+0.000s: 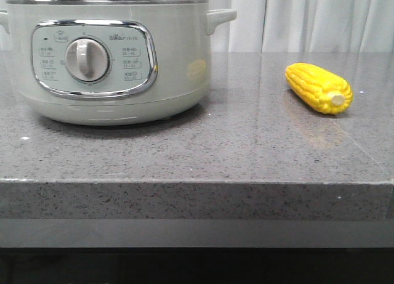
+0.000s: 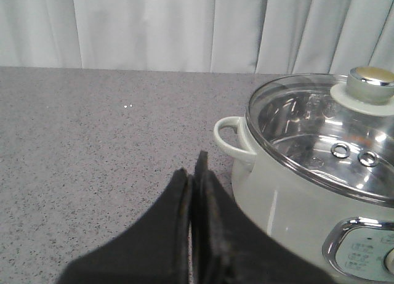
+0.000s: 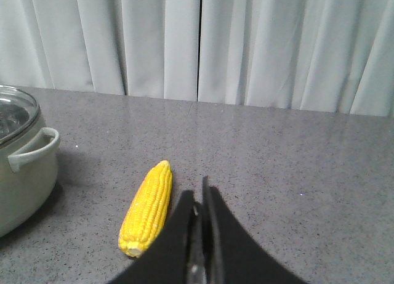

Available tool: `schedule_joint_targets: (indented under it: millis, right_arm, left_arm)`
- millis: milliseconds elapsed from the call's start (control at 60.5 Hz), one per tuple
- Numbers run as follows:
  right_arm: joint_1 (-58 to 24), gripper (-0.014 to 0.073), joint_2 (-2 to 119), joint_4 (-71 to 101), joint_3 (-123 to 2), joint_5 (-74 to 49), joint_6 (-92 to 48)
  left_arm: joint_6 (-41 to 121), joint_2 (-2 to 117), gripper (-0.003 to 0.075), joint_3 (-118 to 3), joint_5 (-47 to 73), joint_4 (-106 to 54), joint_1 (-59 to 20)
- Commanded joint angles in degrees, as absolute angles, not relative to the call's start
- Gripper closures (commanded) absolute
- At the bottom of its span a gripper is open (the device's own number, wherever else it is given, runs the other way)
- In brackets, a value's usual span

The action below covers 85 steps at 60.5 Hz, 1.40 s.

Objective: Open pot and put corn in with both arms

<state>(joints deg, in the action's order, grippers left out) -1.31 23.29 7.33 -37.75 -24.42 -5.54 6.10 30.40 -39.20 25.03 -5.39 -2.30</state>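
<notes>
Nearest, our left gripper [image 2: 194,167] and right gripper [image 3: 200,194] have fingers pressed together, holding nothing. Beyond, the corn [image 1: 319,87] lies on the counter [image 1: 246,148], well apart from the pot [image 1: 104,56]. The lid [image 2: 326,136] remains on; we judge no step done.

Left pincer [image 2: 193,173] closed, empty; right pincer [image 3: 200,201] closed, empty; both raised.

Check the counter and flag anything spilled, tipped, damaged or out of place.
Nothing stands out. The pot sits upright on the counter with its lid seated squarely. The corn lies intact on its side, apart from the pot. No spills show anywhere.
</notes>
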Motion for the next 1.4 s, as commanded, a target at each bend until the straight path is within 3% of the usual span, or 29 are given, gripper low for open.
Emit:
schedule_joint_targets:
  millis: [0, 50, 83, 182, 264, 446, 644, 1007, 1173, 1387]
  right_arm:
    - [-0.92, 0.0486, 24.18, 6.81, -39.88, -20.65, -5.84]
    - [-0.92, 0.0374, 24.18, 6.81, -39.88, -20.65, -5.84]
    - [-0.92, 0.0255, 24.18, 6.81, -39.88, -20.65, -5.84]
    - [-0.92, 0.0078, 24.18, 6.81, -39.88, -20.71, -5.84]
    - [-0.92, 0.0020, 24.18, 6.81, -39.88, -20.71, -5.84]
    - [-0.92, 0.0022, 24.18, 6.81, -39.88, -20.89, -5.84]
    - [-0.92, 0.0022, 24.18, 6.81, -39.88, -21.00, -5.84]
    - [-0.92, 0.0022, 24.18, 6.81, -39.88, -22.74, -5.84]
    - [-0.92, 0.0022, 24.18, 6.81, -39.88, -22.69, -5.84]
    - [-0.92, 0.0022, 24.18, 6.81, -39.88, -22.69, -5.84]
  left_arm:
    - [5.67, 30.91, 0.0633, -41.41, 20.94, -6.21, -2.22]
    - [5.67, 30.91, 0.0512, -41.41, 20.94, -6.21, -2.22]
    - [5.67, 30.91, 0.0401, -41.41, 20.94, -6.21, -2.22]
    - [5.67, 30.91, 0.0143, -41.41, 21.04, -6.21, -2.22]
    - [5.67, 31.04, 0.0054, -41.41, 20.36, -6.36, -2.22]
    - [5.97, 32.98, 0.0079, -42.15, 16.98, -12.39, -2.22]
    - [7.36, 43.54, 0.0111, -53.09, 24.50, -13.47, -3.53]
    - [14.02, 67.46, 0.0273, -78.31, 30.63, -13.47, -17.85]
    - [13.13, 78.54, 0.0258, -91.72, 44.26, -14.22, -20.12]
    - [13.13, 90.33, 0.0122, -105.72, 56.37, -16.70, -20.12]
